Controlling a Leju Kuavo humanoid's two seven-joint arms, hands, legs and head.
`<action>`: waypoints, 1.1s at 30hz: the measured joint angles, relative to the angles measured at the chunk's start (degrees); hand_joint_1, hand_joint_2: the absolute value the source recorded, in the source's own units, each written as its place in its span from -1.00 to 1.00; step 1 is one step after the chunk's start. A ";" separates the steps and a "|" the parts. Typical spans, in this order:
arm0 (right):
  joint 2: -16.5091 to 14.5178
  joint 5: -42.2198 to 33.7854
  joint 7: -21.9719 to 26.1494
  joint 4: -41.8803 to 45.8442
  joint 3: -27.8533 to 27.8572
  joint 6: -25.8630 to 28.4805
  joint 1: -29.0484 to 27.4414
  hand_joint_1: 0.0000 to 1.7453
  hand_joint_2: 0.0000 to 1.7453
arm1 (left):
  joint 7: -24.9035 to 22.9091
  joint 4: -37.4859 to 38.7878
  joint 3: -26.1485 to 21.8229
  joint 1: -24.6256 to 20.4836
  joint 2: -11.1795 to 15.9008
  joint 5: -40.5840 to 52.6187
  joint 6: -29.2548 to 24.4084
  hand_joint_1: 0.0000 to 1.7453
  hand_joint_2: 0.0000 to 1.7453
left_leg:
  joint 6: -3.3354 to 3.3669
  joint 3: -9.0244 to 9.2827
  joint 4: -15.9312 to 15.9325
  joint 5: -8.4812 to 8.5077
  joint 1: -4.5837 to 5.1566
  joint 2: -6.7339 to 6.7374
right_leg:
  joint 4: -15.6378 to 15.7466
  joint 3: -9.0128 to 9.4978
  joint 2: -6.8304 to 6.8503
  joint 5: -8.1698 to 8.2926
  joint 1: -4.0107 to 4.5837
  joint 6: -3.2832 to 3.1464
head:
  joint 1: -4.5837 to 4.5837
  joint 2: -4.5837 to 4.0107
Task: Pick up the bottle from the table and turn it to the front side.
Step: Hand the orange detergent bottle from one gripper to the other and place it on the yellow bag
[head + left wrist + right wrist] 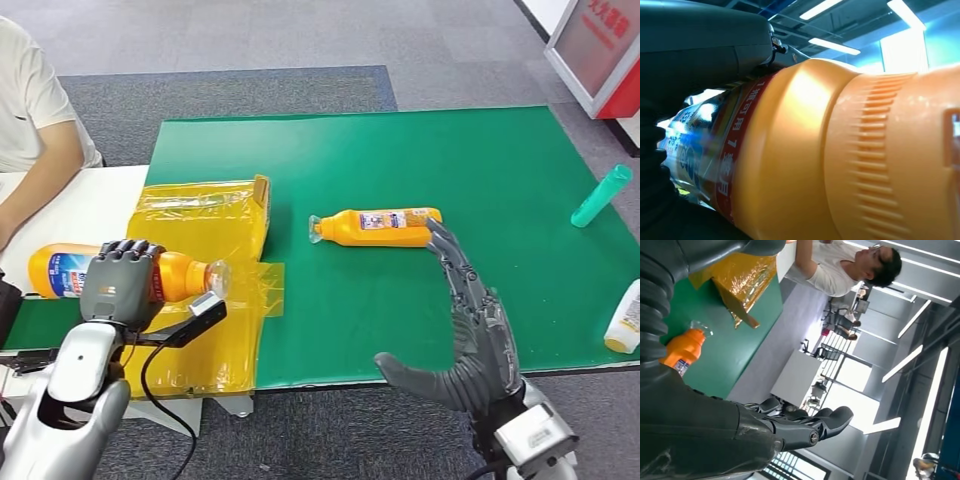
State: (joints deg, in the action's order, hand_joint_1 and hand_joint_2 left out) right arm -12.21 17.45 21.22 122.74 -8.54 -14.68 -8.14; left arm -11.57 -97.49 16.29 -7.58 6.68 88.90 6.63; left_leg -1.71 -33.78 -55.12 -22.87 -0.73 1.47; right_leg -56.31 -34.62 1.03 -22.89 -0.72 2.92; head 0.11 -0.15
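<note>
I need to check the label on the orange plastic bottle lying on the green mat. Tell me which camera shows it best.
The head view: the orange plastic bottle lying on the green mat shows whole, label up, beside the open right hand. The right wrist view catches its neck end. The left wrist view shows a different orange bottle, held.

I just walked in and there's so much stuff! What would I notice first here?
First, the big green mat, with an orange bottle lying on its side in the middle. The robot's right hand is spread open just beside that bottle's base. Over at the left, the left hand grips a second orange bottle above crinkly yellow plastic wrap.
</note>
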 joint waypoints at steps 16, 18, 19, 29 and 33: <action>0.87 -1.11 0.13 0.91 -0.55 -1.29 0.32 -1.00 1.00 | 3.86 13.76 -1.72 -10.00 -4.51 0.01 3.45 1.00 1.00 | 0.00 -0.01 -0.01 0.01 0.00 0.00 | 0.00 0.00 0.01 0.02 0.01 0.00 | 0.01 0.00; 0.93 -1.25 0.20 0.91 -0.77 -1.49 0.42 -1.00 1.00 | 4.82 15.44 -1.75 -10.92 -5.78 0.01 4.41 1.00 1.00 | 0.00 -0.01 -0.01 0.01 0.00 -0.01 | 0.00 0.00 0.01 0.02 0.01 0.00 | 0.01 0.00; 0.96 -1.36 0.26 0.91 -0.86 -1.57 0.51 -1.00 1.00 | 5.27 16.36 -1.77 -11.30 -6.49 0.00 4.81 1.00 1.00 | 0.00 -0.01 -0.01 0.01 0.00 -0.01 | 0.00 0.00 0.01 0.02 0.01 0.00 | 0.01 0.00; 1.24 -1.79 1.01 0.74 -1.31 -1.65 1.11 -1.00 1.00 | 7.31 25.20 -3.07 -13.15 -12.43 -0.10 5.86 1.00 1.00 | 0.00 -0.02 -0.01 0.01 0.00 -0.01 | 0.00 0.00 0.01 0.03 0.01 0.00 | 0.02 0.00; 1.42 -2.02 1.15 0.39 -1.53 -1.65 1.26 -1.00 1.00 | 7.96 28.37 -3.71 -13.34 -14.04 -0.18 6.60 1.00 1.00 | 0.00 -0.03 -0.01 0.00 0.00 -0.01 | 0.00 -0.01 0.01 0.03 0.01 0.00 | 0.02 0.00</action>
State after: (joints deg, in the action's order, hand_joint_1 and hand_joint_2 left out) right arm -10.79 15.44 22.37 123.13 -10.07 -16.33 -6.88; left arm -3.61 -69.12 12.58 -20.92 -7.36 88.73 13.23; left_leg -1.71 -33.81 -55.12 -22.86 -0.73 1.47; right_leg -56.31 -34.63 1.04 -22.87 -0.72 2.92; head 0.13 -0.15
